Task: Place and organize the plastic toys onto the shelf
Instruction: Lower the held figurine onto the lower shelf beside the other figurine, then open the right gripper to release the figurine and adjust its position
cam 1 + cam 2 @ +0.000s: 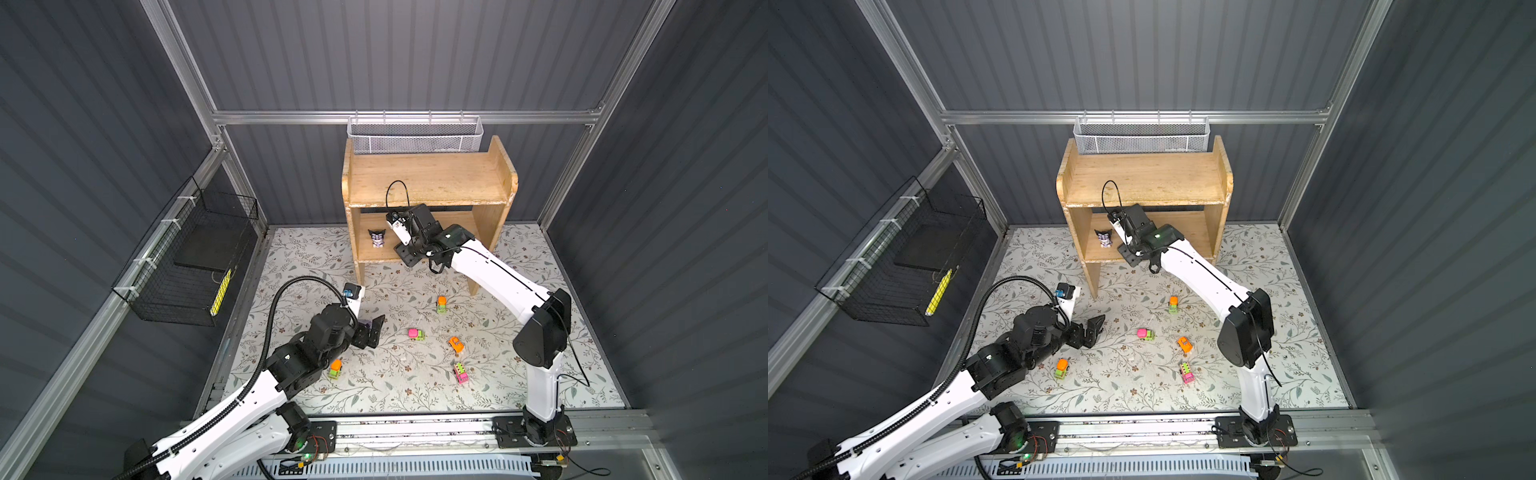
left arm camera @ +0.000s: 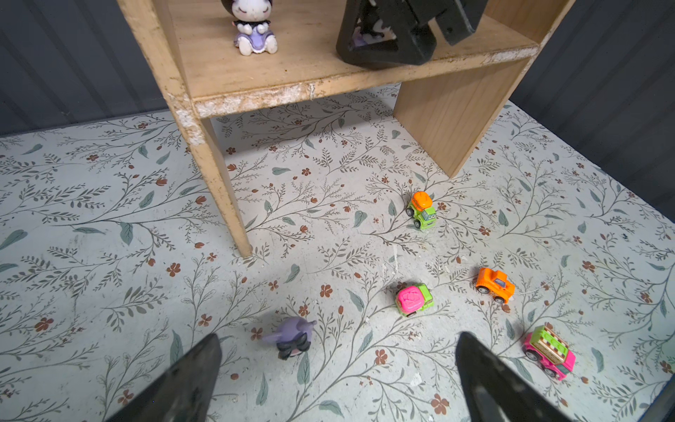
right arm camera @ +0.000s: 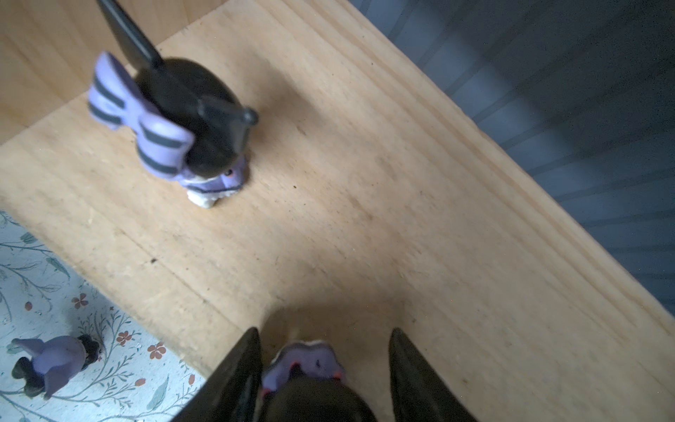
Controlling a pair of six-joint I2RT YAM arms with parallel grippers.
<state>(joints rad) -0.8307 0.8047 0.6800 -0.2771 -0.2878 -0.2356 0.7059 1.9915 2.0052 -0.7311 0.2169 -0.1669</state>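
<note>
so far one figurine (image 1: 377, 239) stood on the shelf (image 1: 432, 183); right fingers (image 3: 241, 376), half open, straddled a second (image 3: 307, 360); left fingers (image 2: 190, 380) gaped over a third (image 2: 292, 338); five cars (image 1: 417, 334) lay unshelved.

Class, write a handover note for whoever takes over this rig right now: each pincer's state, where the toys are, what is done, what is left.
Left pincer: open, poised over the figurine lying on the mat.
Right pincer: in the shelf lower tier, jaws parted around a second figurine.
Done: a third figurine stands on that tier.
Left: the floor figurine and five cars, all on the mat.
</note>
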